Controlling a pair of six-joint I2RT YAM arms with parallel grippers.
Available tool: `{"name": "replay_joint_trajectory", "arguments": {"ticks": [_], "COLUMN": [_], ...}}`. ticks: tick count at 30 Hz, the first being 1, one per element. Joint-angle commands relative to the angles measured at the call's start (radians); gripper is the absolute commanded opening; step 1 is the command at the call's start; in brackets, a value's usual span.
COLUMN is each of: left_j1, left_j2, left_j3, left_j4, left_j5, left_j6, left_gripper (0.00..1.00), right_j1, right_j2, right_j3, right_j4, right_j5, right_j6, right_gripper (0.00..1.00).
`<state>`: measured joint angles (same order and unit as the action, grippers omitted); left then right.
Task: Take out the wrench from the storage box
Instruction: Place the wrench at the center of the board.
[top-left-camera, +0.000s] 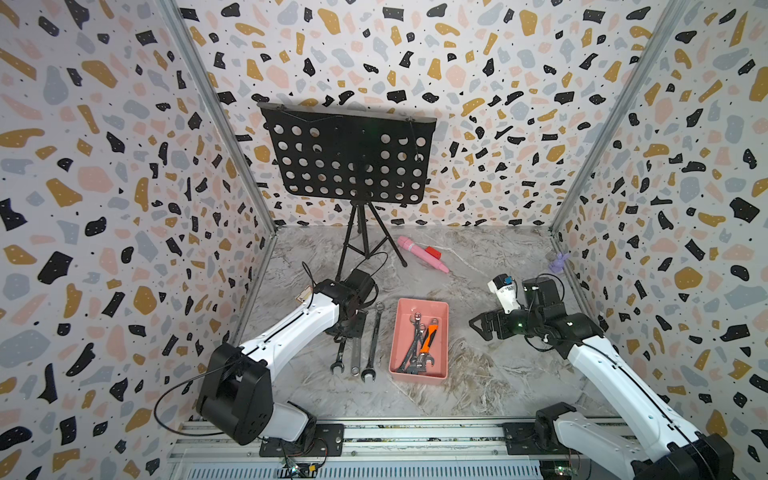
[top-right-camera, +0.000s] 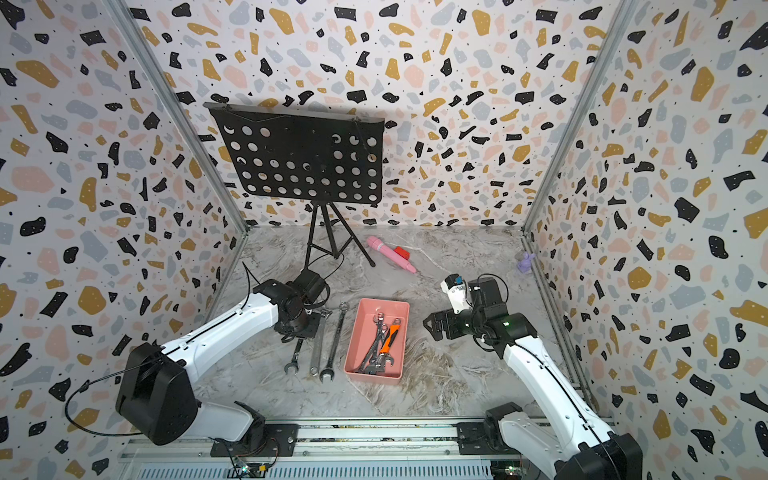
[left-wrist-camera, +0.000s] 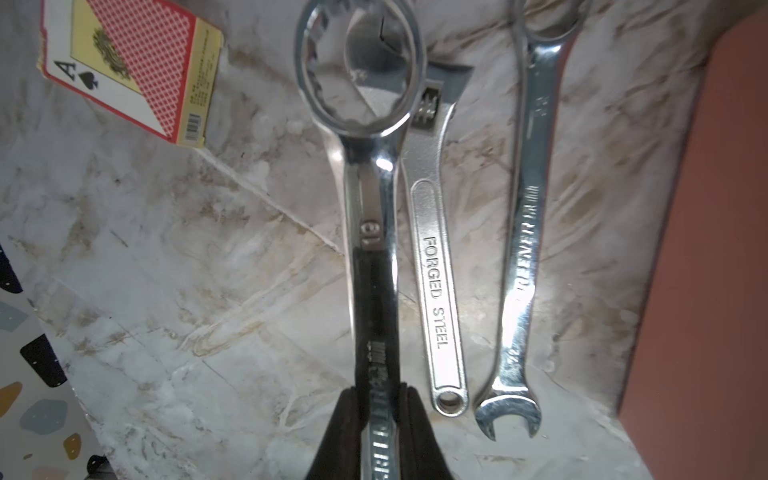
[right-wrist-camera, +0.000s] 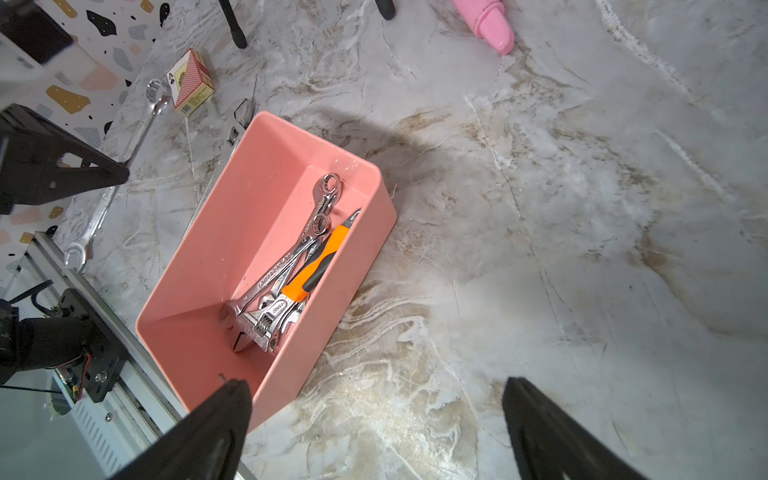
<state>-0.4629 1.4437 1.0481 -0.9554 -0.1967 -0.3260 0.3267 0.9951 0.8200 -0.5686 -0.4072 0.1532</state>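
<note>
The left gripper (left-wrist-camera: 378, 401) is clamped on a ring-ended wrench (left-wrist-camera: 372, 199) at nine o'clock of the storage box (top-left-camera: 419, 301), beside an adjustable wrench (left-wrist-camera: 436, 270) and a long spanner (left-wrist-camera: 523, 249) lying outside. Several wrenches (right-wrist-camera: 270, 277) sit inside, so the job looks about half done. The right gripper (right-wrist-camera: 374, 386) hovers spread at three o'clock.

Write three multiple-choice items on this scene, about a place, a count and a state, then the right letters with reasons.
1. Where does the orange-handled adjustable wrench lie?
A. In the salmon-pink plastic storage box
B. Beside the playing-card pack
C. Under the black music stand

2. How many steel wrenches are outside the box?
A. One
B. Five
C. Three

3. The left gripper is
A. wide open
B. shut on a chrome ring-ended wrench
C. shut on the box

1 A: it lies inside the box.
2 C: three show beside the box in both top views.
3 B: its fingers clamp the shaft.
</note>
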Motion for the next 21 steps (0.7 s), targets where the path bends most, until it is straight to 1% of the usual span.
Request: {"name": "replay_joint_trajectory", "arguments": {"ticks": [1,5,11,16,21], "left_j1": [0.041,0.082,0.109,0.132,0.148], "left_j2": [0.019,0.088,0.173,0.209,0.238], "left_j3": [-0.029,-0.066,-0.071,-0.051,-0.048], "left_j4": [0.100,0.170,0.228,0.231,0.227], "left_j5": [-0.010,0.005,-0.029,-0.021,0.014], "left_j6": [0.083,0.101,0.116,0.116,0.108], "left_gripper": [0.00,0.00,0.00,0.00,0.00], "right_j1": [-0.001,0.000,0.000,0.000,0.000], "right_j2": [-0.013,-0.012,-0.013,-0.012,-0.004], "right_j3": [0.042,0.045,0.052,0.057,0.061], "right_j4": [-0.018,-0.025,-0.044,-0.048,-0.044], "right_j5": [0.005,0.014,0.035,0.038,0.035], "right_j6": [-0.005,-0.010,-0.026,-0.028,-0.024], "right_gripper": [1.00,1.00,1.00,1.00,1.00]}}
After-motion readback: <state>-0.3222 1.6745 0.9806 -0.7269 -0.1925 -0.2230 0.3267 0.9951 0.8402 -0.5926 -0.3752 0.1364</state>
